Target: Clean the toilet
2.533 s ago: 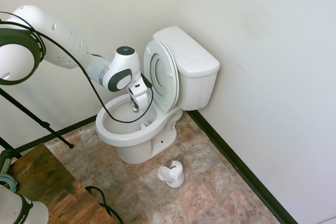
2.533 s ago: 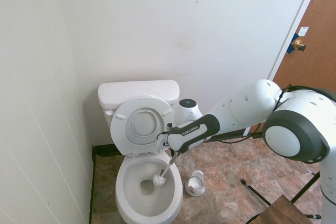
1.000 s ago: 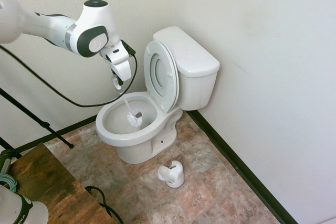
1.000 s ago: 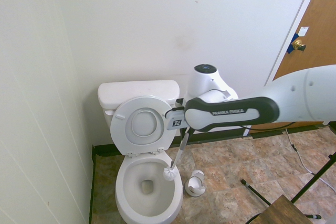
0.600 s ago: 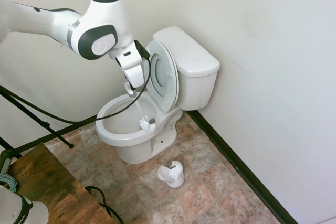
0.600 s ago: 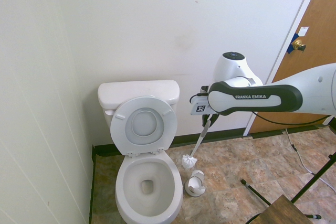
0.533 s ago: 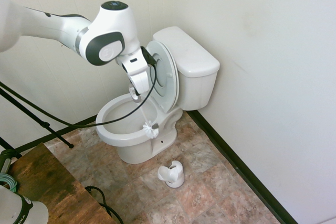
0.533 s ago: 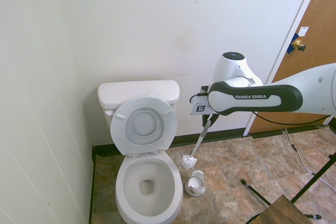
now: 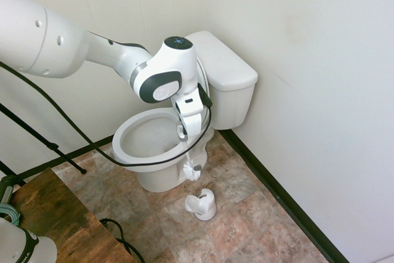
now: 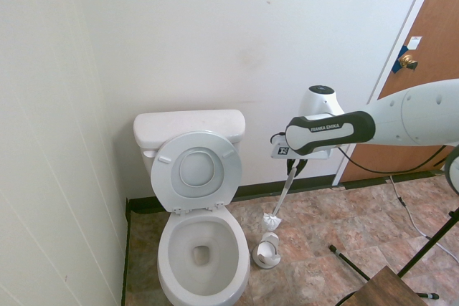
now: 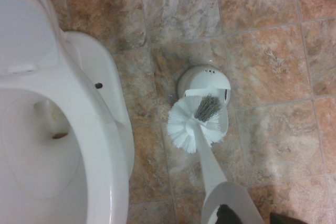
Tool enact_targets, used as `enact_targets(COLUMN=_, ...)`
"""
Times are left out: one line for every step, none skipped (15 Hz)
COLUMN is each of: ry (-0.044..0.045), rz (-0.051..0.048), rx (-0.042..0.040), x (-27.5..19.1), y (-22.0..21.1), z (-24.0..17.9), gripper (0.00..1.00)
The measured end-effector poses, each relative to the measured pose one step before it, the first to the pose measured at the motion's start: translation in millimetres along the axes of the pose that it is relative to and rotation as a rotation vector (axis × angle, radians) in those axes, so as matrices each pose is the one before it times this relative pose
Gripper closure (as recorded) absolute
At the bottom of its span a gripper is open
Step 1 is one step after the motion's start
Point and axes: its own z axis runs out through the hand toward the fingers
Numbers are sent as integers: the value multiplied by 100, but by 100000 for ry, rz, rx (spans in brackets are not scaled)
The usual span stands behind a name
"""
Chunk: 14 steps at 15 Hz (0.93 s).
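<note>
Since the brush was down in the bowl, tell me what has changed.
The gripper has lifted the toilet brush out of the toilet, swung it sideways over the rim, and now holds it hanging just above the brush holder on the floor. Its grip on the handle is unchanged. Toilet, raised seat and holder have not moved.

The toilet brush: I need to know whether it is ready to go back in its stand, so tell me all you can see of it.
The toilet brush is white, with a slim handle and a round bristle head that has a grey patch in the wrist view. The gripper holds the handle's top, so it hangs head down, slightly tilted, clear of the toilet. The head is just above the white brush holder on the tiled floor, not yet in it.
</note>
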Motion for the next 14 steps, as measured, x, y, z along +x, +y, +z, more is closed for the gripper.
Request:
enact_targets(ry=-923, rz=708, rx=-521, x=705, y=-197, z=1149, gripper=100)
enact_targets(ry=-933, rz=708, rx=-633, x=787, y=-177, z=1209, gripper=100)
enact_targets(ry=-716, rz=776, rx=-652, x=847, y=-206, z=1201, gripper=100)
enact_targets(ry=-754, rz=1002, rx=-867, x=878, y=-211, z=1305, gripper=100)
enact_targets(ry=-644, rz=1030, rx=-934, x=783, y=-213, z=1298, gripper=100)
enact_targets(ry=-662, rz=889, rx=-955, x=746, y=-164, z=1297, gripper=100)
enact_targets(ry=-867, rz=257, rx=-968, x=703, y=-152, z=1346, gripper=100)
enact_targets(ry=-1065, rz=234, rx=-789, x=531, y=-147, z=1218, gripper=100)
enact_targets(ry=-1092, rz=129, rx=-933, x=461, y=-165, z=1360, gripper=100)
enact_targets(ry=-883, rz=-28, rx=-839, x=409, y=-171, z=1241, gripper=100)
enact_targets(ry=-756, rz=70, rx=-495, x=415, y=-157, z=1042, gripper=100)
enact_targets(ry=-598, rz=259, rx=-214, x=420, y=-104, z=735, gripper=100)
enact_targets(ry=-429, rz=123, rx=-339, x=335, y=-31, z=618, gripper=100)
enact_targets(ry=-331, rz=-8, rx=-191, x=271, y=-72, z=495, gripper=100)
